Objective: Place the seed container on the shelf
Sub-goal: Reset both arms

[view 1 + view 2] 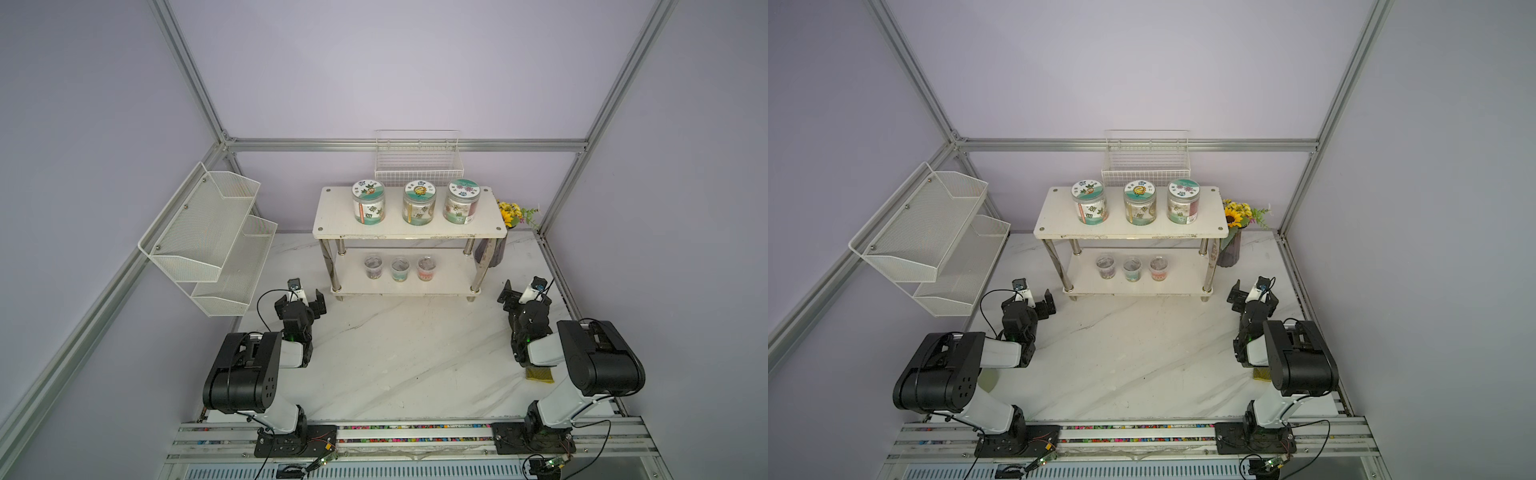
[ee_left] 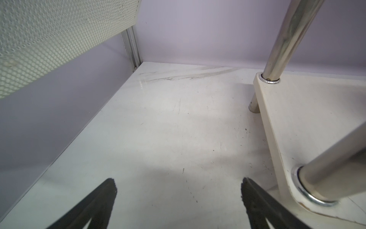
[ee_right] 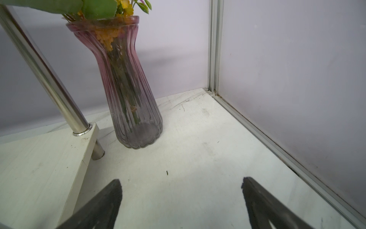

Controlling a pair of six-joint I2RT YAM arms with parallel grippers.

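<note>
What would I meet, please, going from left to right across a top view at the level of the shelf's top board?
White mesh wall rack → jar with the green-and-white lid → sunflower-lid jar → teal-lid jar → yellow flowers.

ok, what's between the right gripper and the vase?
Only bare marble tabletop between the right gripper and the vase; the right wrist view shows it.

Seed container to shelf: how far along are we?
Done, by the look of it: left jar, middle jar and right jar stand upright in a row on the shelf's top board. In hand: nothing; left gripper and right gripper are open and empty, off the shelf's front corners. Left: probably nothing, as no container shows on the table.
</note>
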